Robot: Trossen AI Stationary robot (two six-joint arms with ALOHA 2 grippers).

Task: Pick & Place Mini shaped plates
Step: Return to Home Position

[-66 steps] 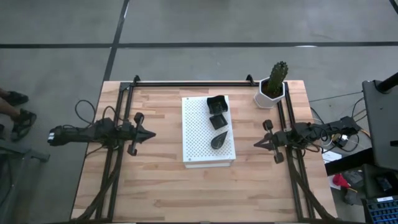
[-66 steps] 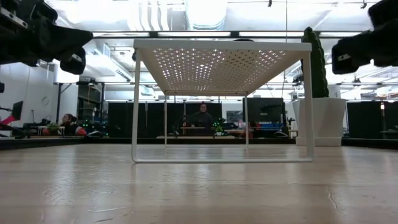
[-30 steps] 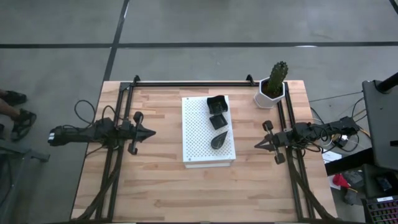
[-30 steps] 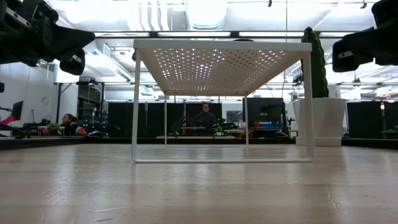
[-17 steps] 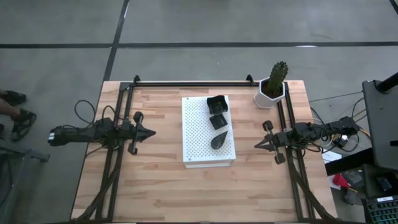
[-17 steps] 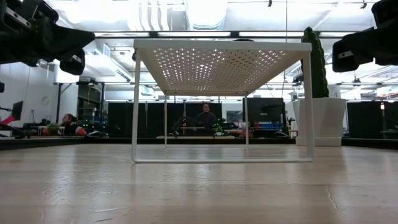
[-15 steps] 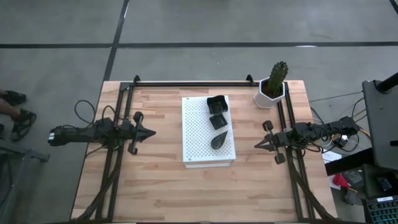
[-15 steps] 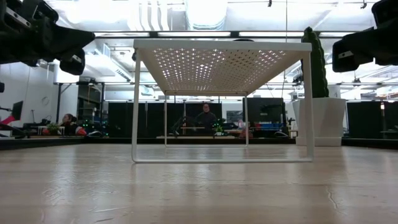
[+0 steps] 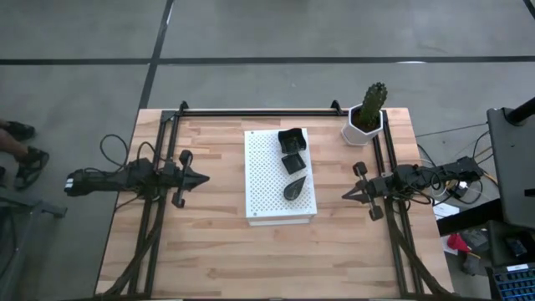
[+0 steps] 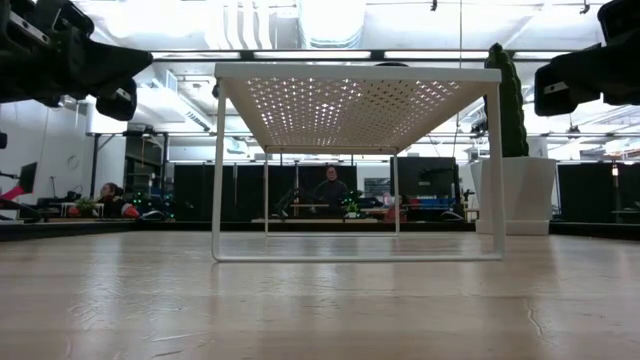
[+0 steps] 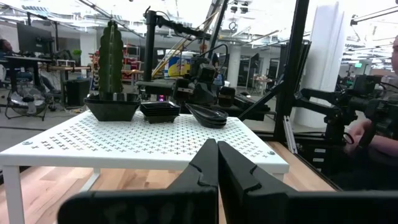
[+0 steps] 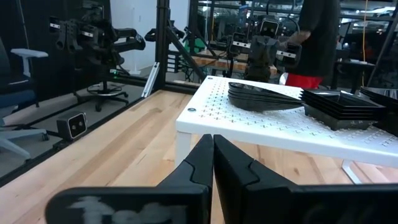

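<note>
Three stacks of mini shaped plates stand on the white perforated board (image 9: 269, 176), a small raised table at mid-table: a large square stack (image 9: 291, 139), a smaller square stack (image 9: 292, 163) and a leaf-shaped stack (image 9: 294, 189). The left wrist view shows them as a deep dish (image 11: 112, 106), square plates (image 11: 160, 110) and leaf plates (image 11: 208, 116). My left gripper (image 9: 204, 178) hovers shut at the table's left, pointing at the board. My right gripper (image 9: 344, 194) hovers shut at the table's right, also pointing at the board.
A white hexagonal pot with a cactus (image 9: 365, 119) stands at the far right corner. Black frame rails (image 9: 159, 176) run along the left, far and right sides. Bare wood lies in front of the board (image 9: 276, 259). A person's feet (image 9: 17, 150) show on the floor left of the table.
</note>
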